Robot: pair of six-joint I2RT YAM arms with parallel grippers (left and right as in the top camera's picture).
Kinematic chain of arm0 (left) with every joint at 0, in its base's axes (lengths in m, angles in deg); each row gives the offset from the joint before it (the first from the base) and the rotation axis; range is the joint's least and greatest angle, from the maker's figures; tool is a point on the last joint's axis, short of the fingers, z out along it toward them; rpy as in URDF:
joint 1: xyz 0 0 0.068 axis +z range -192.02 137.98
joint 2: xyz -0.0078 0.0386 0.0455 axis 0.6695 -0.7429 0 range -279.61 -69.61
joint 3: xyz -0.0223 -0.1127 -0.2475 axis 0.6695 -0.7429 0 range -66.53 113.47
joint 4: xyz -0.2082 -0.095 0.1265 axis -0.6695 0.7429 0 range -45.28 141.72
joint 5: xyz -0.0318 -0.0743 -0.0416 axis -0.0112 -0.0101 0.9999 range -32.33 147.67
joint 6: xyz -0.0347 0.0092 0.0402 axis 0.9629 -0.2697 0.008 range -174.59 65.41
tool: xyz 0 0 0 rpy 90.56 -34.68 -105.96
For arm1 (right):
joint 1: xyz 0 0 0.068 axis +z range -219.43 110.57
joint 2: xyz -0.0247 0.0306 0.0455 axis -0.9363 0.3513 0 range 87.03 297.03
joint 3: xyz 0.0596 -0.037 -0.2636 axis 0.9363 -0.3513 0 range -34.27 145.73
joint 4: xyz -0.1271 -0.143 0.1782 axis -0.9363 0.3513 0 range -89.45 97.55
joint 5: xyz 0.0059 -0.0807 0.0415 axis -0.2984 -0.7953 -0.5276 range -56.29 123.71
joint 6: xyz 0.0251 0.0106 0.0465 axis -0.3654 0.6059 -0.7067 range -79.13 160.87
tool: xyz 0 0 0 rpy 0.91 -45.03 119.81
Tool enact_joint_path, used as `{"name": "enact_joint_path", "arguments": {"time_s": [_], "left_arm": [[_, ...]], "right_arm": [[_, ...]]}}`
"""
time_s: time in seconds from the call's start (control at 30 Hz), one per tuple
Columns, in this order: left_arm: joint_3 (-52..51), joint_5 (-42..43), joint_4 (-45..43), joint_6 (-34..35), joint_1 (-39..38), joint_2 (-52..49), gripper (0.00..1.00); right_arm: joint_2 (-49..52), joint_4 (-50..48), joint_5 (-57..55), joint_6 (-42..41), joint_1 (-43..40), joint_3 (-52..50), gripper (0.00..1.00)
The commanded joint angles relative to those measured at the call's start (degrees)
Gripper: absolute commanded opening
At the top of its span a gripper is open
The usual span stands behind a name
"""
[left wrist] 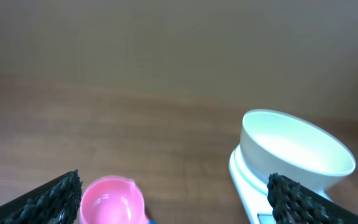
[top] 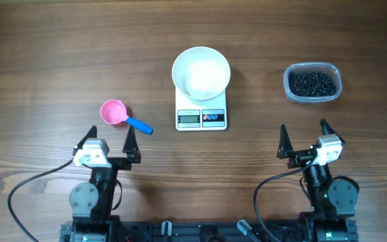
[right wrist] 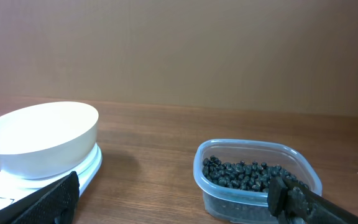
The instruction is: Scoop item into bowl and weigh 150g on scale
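The white bowl sits empty on the white scale at the table's middle back. The item, small black beads, fills a clear plastic tub at back right. A pink scoop with a blue handle lies left of the scale. My left gripper stands open just short of the scoop, holding nothing. My right gripper is open and empty, short of the tub.
Brown wooden tabletop all round. Both arm bases and their cables sit at the near edge.
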Motion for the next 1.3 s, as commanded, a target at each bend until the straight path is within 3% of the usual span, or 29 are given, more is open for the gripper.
{"name": "enact_joint_path", "arguments": {"time_s": [0.0, 0.17, 0.53, 0.7, 0.87, 1.27], "left_arm": [[-0.37, 0.35, -2.56, -0.02, -0.2, -0.07, 1.0], [2.34, 0.31, -0.39, 3.87, -0.2, -0.09, 1.0], [17.55, -3.93, 11.69, 3.82, -0.2, -6.32, 1.0], [27.17, -4.46, 17.2, 3.98, -0.2, -15.56, 1.0], [38.01, -6.86, 25.68, 8.63, -0.13, -26.29, 1.0], [74.79, -7.78, 56.89, 10.05, -0.04, -54.55, 1.0]], "right_arm": [[-0.24, -0.22, -0.98, 0.68, 0.24, -0.09, 1.0], [-0.24, -0.22, -0.98, 0.68, 0.24, -0.09, 1.0], [-0.24, -0.22, -0.98, 0.66, 0.24, -0.09, 1.0], [-0.24, -0.22, -0.98, 0.68, 0.24, -0.09, 1.0], [-0.24, -0.22, -0.98, 0.68, 0.24, -0.09, 1.0], [-0.24, -0.22, -0.98, 0.68, 0.24, -0.09, 1.0]]}}
